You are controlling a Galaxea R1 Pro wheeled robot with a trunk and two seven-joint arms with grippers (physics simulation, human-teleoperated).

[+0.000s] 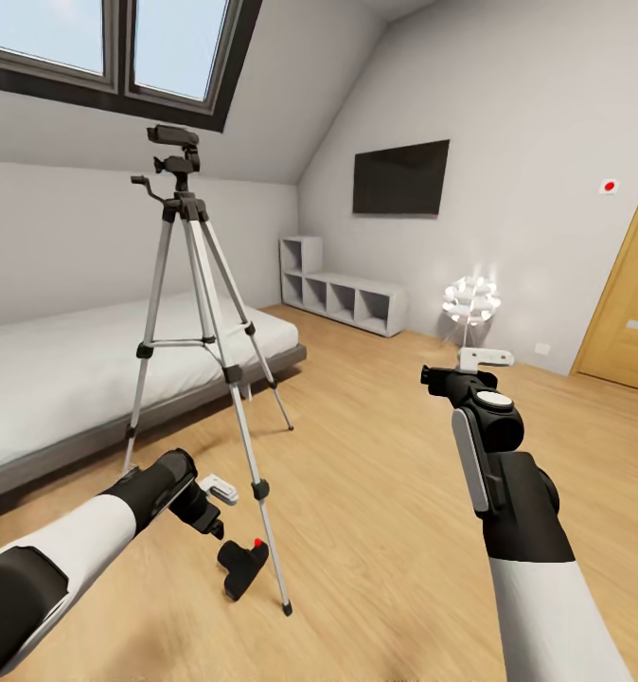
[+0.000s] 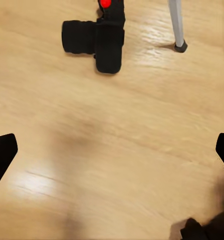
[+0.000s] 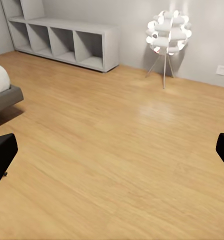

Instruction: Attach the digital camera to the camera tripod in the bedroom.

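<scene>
A bedroom with one grey bed at left, and wide bare wood floor at right. One camera tripod stands beside the bed's near edge. One digital camera lies on the floor just left of the nearest tripod leg. The left gripper hovers above it, jaws spread. The right gripper is raised, also spread wide.
</scene>
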